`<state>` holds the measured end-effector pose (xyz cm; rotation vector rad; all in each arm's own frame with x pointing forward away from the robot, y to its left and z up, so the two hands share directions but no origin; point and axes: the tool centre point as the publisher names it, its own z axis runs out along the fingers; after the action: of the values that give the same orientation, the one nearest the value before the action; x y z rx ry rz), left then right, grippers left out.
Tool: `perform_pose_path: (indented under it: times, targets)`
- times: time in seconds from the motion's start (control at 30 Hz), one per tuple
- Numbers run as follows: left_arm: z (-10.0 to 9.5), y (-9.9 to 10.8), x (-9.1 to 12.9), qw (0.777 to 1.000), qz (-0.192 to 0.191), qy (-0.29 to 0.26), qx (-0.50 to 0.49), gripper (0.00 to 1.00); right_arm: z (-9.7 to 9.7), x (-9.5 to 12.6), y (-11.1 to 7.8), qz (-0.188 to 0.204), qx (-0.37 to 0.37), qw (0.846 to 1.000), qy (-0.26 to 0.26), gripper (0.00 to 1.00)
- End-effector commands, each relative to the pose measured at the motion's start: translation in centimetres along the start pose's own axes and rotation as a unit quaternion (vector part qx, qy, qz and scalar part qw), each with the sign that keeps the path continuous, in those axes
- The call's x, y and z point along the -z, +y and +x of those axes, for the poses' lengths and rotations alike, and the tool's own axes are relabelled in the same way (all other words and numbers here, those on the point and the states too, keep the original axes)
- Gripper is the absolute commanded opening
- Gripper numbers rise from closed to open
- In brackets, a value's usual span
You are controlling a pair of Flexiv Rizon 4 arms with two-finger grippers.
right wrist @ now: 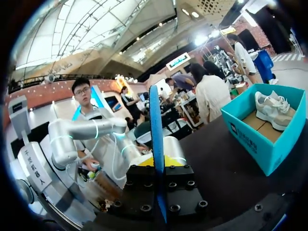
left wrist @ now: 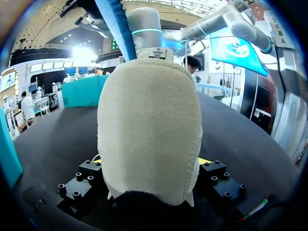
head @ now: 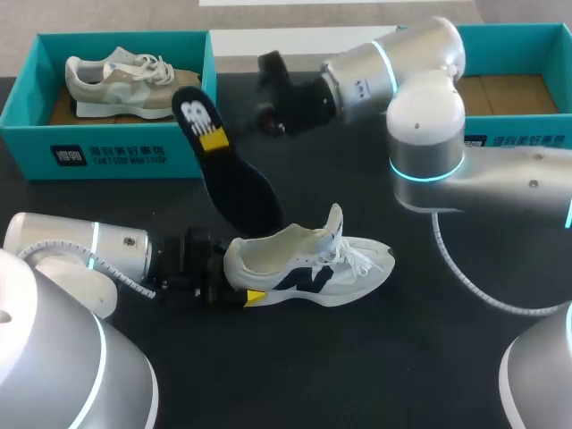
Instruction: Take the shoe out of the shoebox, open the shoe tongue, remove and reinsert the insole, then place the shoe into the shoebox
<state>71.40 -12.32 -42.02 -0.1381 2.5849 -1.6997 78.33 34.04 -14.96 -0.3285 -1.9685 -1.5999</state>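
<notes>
A: White low sneaker with a dark side mark (head: pixel 313 268) lies at the middle of the table (head: pixel 375 375), heel clamped in left tool (left wrist: pixel 150 161). Black foam insole (head: pixel 237 183) slants up from its opening; right tool (right wrist: pixel 158 163) pinches the heel end.

B: Advice: hold the heel firm, feed toe-first and flat along the sole.

Figure. Soft overhead light on a dark bench.
Head view: the black bench (head: pixel 375 366) is lit evenly from above. The white shoe (head: pixel 308 268) throws only a faint shadow, and a pale sheen lies on the right arm (head: pixel 427 107) at 1 o'clock and the left arm (head: pixel 63 357) at 8 o'clock. Left wrist view: the shoe, clasped by the left hand (left wrist: pixel 150 161), is bright above and shaded beneath; a lamp flares beyond it. Right wrist view: the insole (right wrist: pixel 155 125), gripped in the right hand (right wrist: pixel 158 164), stands against a glaring roof.
</notes>
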Motion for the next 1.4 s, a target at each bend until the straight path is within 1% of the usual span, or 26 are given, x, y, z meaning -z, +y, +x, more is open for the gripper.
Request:
perform_pose_path:
  times: [0.03,0.1,0.17,0.33,0.37,0.43,0.5,0.53,1.03,1.13,1.23,1.27,1.33,1.4]
  targets:
    - [0.1,0.4,-0.2,1.0,-0.001,0.0,0.0,0.0,1.9,1.6,0.5,-0.058,-0.008,0.998,-0.001,0.0]
    - [0.1,0.4,-0.2,1.0,-0.001,0.0,0.0,0.0,2.2,2.4,1.1,-0.058,-0.016,0.998,0.002,0.0]
    - [0.1,0.4,-0.2,1.0,-0.001,0.0,0.0,0.0,2.4,3.1,1.8,-0.069,-0.026,0.997,0.002,0.0]
    - [0.1,0.4,-0.2,1.0,-0.001,0.0,0.0,0.0,2.6,5.8,2.4,-0.081,-0.046,0.996,-0.012,0.0]
    - [0.1,0.4,-0.2,1.0,-0.001,0.0,0.0,0.0,2.6,6.1,2.6,-0.076,-0.052,0.996,-0.01,0.0]
    - [0.1,0.4,-0.2,1.0,-0.001,0.0,0.0,0.0,2.6,6.6,3.1,-0.078,-0.059,0.995,-0.008,0.0]
    - [0.1,0.4,-0.2,1.0,-0.001,0.0,0.0,0.0,2.4,6.8,3.2,-0.077,-0.07,0.995,0.006,0.0]
    - [0.1,0.4,-0.2,1.0,-0.001,0.0,0.0,0.0,2.3,6.9,3.5,-0.059,-0.066,0.996,0.002,0.0]
    - [0.1,0.4,-0.2,1.0,-0.001,0.0,0.0,0.0,2.3,6.9,3.5,-0.059,-0.066,0.996,0.002,0.0]
    - [0.1,0.4,-0.2,1.0,-0.001,0.0,0.0,0.0,2.9,9.5,3.2,-0.087,-0.092,0.992,-0.02,0.0]
    - [0.1,0.4,-0.2,1.0,-0.001,0.0,0.0,0.0,4.4,12.0,3.3,-0.11,-0.101,0.988,-0.04,0.0]
    - [0.1,0.4,-0.2,1.0,-0.001,0.0,0.0,0.0,4.9,12.6,3.4,-0.11,-0.1,0.987,-0.051,0.0]
    - [0.1,0.4,-0.2,1.0,-0.001,0.0,0.0,0.0,6.0,13.9,3.3,-0.123,-0.103,0.985,-0.068,0.0]
    - [0.1,0.4,-0.2,1.0,-0.001,0.0,0.0,0.0,7.1,14.6,3.1,-0.123,-0.1,0.984,-0.085,0.0]
